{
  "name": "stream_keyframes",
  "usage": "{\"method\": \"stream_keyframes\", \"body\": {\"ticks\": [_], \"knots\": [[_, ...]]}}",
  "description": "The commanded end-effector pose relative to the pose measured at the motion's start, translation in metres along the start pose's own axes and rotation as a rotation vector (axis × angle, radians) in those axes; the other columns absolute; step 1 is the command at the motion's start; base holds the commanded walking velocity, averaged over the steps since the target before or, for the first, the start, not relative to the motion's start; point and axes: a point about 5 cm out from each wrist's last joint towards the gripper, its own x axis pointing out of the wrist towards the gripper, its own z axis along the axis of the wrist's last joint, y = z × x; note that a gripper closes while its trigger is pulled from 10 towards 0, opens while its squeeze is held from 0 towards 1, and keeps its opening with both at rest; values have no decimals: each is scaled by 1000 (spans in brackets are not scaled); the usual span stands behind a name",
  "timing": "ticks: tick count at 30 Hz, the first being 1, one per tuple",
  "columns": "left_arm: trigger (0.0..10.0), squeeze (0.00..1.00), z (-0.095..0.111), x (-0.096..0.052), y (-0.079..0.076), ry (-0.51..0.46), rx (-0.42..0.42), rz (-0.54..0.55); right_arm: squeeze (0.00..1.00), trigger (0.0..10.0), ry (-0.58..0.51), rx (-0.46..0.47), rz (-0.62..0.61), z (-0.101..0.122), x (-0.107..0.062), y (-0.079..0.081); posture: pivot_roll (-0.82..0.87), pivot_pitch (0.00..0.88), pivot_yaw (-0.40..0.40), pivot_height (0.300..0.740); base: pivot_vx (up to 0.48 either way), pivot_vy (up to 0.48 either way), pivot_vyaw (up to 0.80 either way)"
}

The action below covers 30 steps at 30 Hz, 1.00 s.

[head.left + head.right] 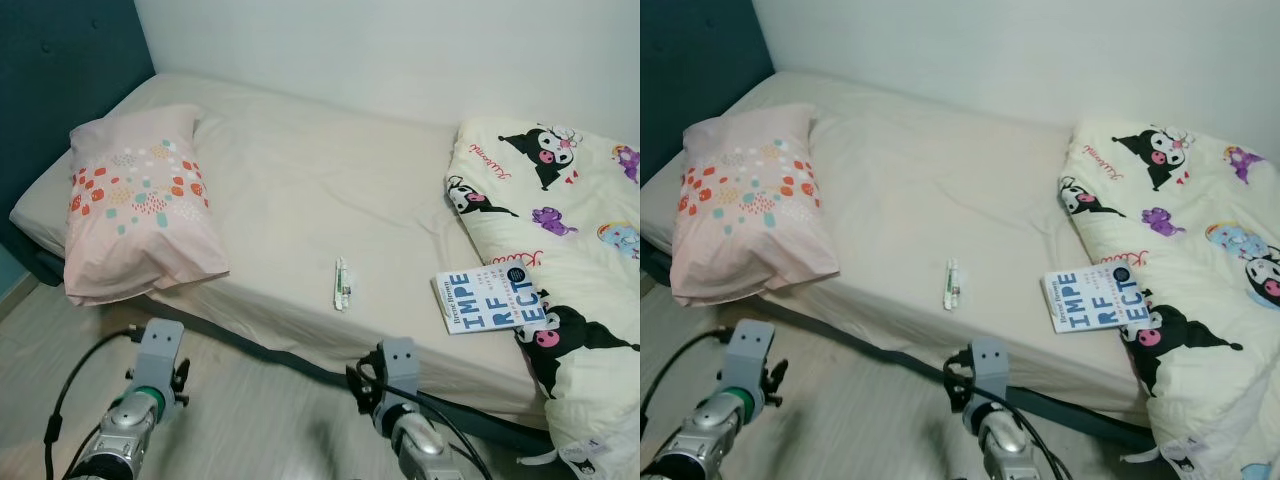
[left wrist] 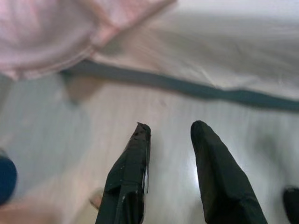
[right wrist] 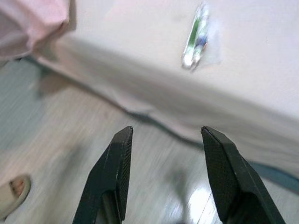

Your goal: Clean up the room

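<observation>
A small clear wrapper with green print [image 1: 342, 283] lies near the front edge of the bed [image 1: 290, 190]; it also appears in the right wrist view as wrapper [image 3: 195, 37]. A white book with blue letters [image 1: 487, 289] rests by the cartoon-print quilt [image 1: 560, 230]. A pink pillow [image 1: 135, 205] overhangs the bed's left corner. My left gripper [image 2: 170, 133] is open above the floor, below the pillow. My right gripper [image 3: 166, 133] is open over the floor, short of the bed edge and the wrapper. Nothing is between either pair of fingers.
A dark teal headboard [image 1: 60, 70] stands on the left, a white wall [image 1: 400, 50] behind the bed. Light wood floor [image 1: 260, 410] runs along the bed's dark base. A foot in a sandal [image 3: 11, 193] is at the edge of the right wrist view.
</observation>
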Motion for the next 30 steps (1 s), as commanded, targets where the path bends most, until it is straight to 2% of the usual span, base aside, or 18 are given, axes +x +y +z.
{"method": "stream_keyframes", "body": {"ticks": [1, 3, 4, 5, 8, 16, 20, 30], "knots": [[10000, 0, 9, -2, 3, -76, 43, -5, 0, 10000, -62, 6, -28, 8, -1, -5, -1, 17, 74, 740, 0, 0, 0], [10000, 0, 39, -5, 10, -220, 38, 13, 0, 10000, -180, -6, -41, 31, -2, -8, -1, 19, 72, 740, 0, 0, 0], [10000, 0, 47, -7, 10, -256, 27, 13, 0, 10000, -216, -4, -43, 38, -3, -9, 0, 22, 71, 740, 0, 0, 0], [10000, 0, 47, -7, 10, -256, 27, 13, 0, 10000, -216, -4, -43, 38, -3, -9, 0, 22, 71, 740, 0, 0, 0], [10000, 0, 68, -16, 8, -335, -32, 9, 0, 10000, -322, 5, -76, 59, -9, -11, 1, 25, 68, 740, 0, 0, 0], [10000, 0, 80, -24, 7, -402, -80, 71, 0, 10000, -442, -27, -104, 87, -17, -15, -9, 29, 63, 740, 0, 0, 0], [10000, 0, 89, -25, -4, -433, -67, 48, 0, 10000, -454, -42, -84, 99, -13, -14, 2, 26, 50, 740, 0, 0, 0], [10000, 0, 96, -28, -11, -420, -50, 32, 0, 10000, -445, -40, -102, 102, -15, -12, 0, 25, 54, 740, 0, 0, 0]]}}
